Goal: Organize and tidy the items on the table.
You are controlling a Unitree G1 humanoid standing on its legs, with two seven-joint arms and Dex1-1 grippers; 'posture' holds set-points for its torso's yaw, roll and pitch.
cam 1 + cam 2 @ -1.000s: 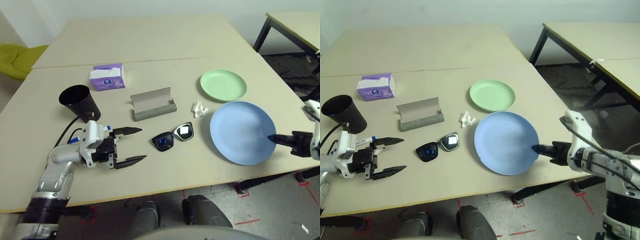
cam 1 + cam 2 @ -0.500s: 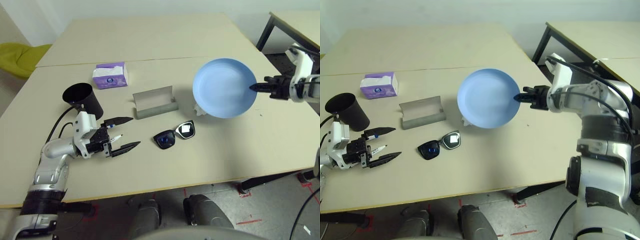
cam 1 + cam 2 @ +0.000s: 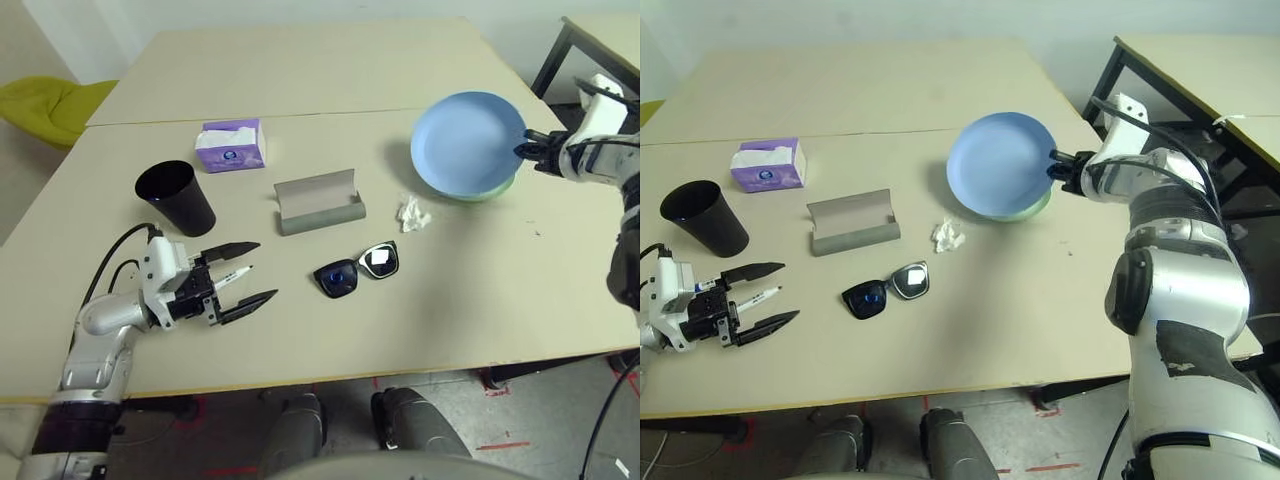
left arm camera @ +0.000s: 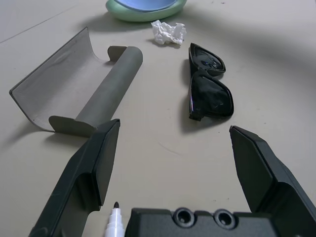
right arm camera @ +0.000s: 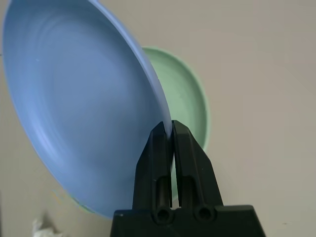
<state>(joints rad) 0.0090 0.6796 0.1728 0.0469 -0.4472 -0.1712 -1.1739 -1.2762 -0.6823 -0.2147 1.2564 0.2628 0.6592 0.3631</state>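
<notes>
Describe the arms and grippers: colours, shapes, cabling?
Both arms are silver-grey segmented shells with black joint bands. The left gripper has a white housing with a small blue accent, two black tapered, pointed fingers, and a black cable looping back from the wrist. The right gripper has slim black fingers on a white wrist block, with black cables arcing along the forearm.

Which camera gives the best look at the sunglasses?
The left wrist view: the black sunglasses lie close ahead of the open left hand, big enough to see both lenses and the frame. The two head views show them much smaller, near the table's middle, in front of the grey glasses case.
</notes>
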